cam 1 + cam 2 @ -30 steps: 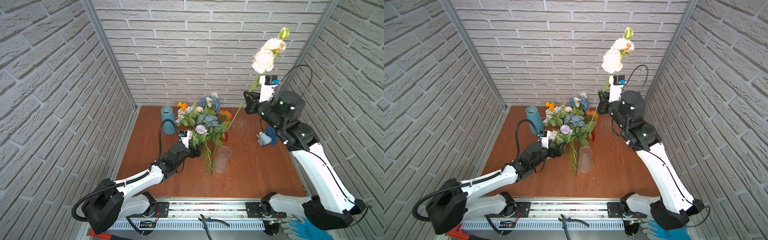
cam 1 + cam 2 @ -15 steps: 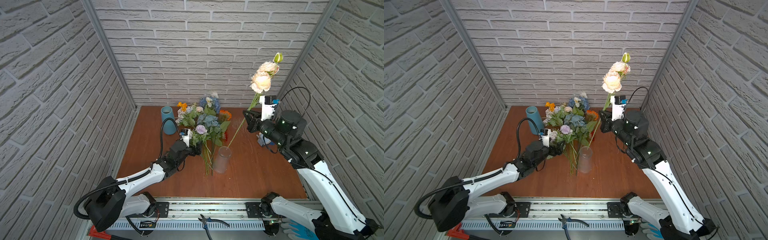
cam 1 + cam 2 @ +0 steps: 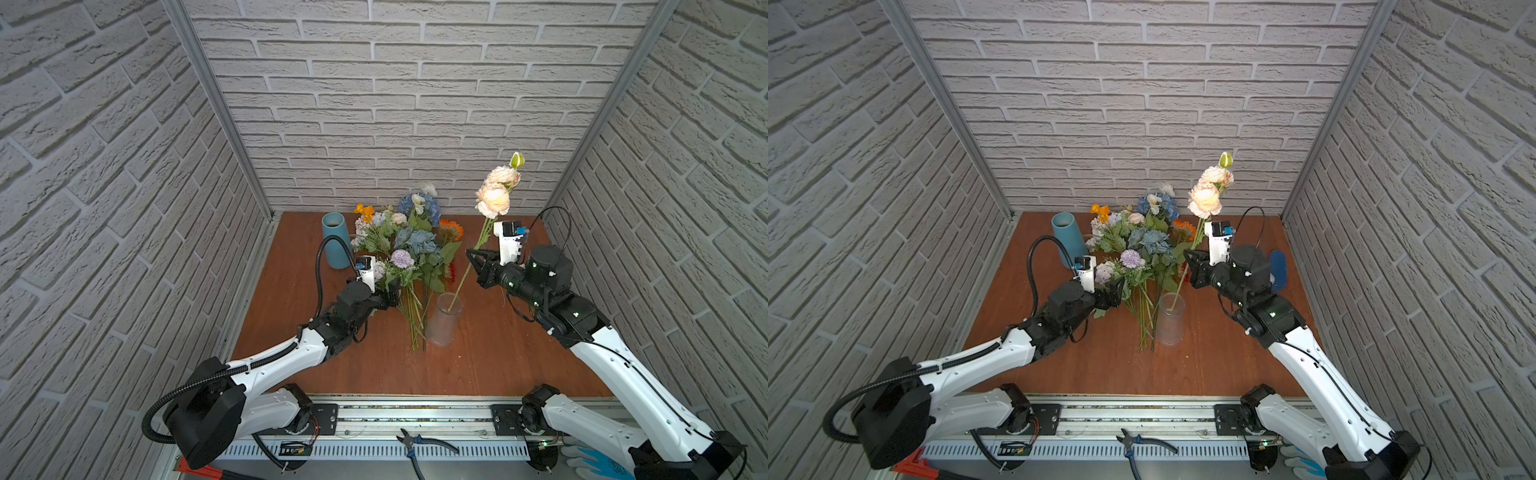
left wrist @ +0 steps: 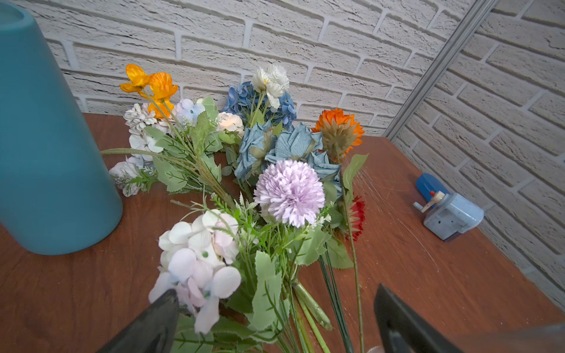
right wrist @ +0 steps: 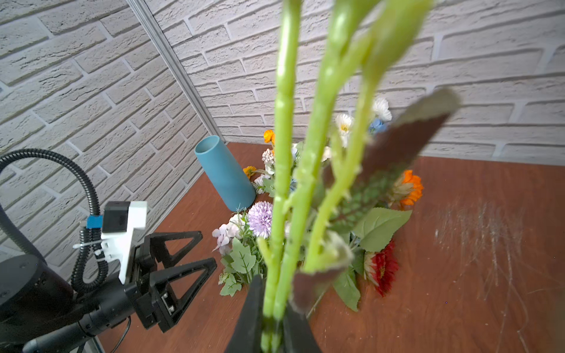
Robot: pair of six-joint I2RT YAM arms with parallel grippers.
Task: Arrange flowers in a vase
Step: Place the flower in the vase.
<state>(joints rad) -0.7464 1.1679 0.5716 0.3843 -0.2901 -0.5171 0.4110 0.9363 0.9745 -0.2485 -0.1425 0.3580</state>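
Enclosure closed on three sides: back wall (image 3: 395, 104) and both side walls (image 3: 91, 199) are faced in grey-white brick-pattern panelling with coarse relief and darker joints. Bare aluminium posts (image 3: 218, 109) stand in the two rear corners and run the full visible height. The desk (image 3: 498, 365) is matt reddish-brown wood. Pale scratches (image 5: 477, 238) mark its right half. An aluminium rail (image 3: 415, 411) runs along the front edge. Lighting is even; shadows are faint.
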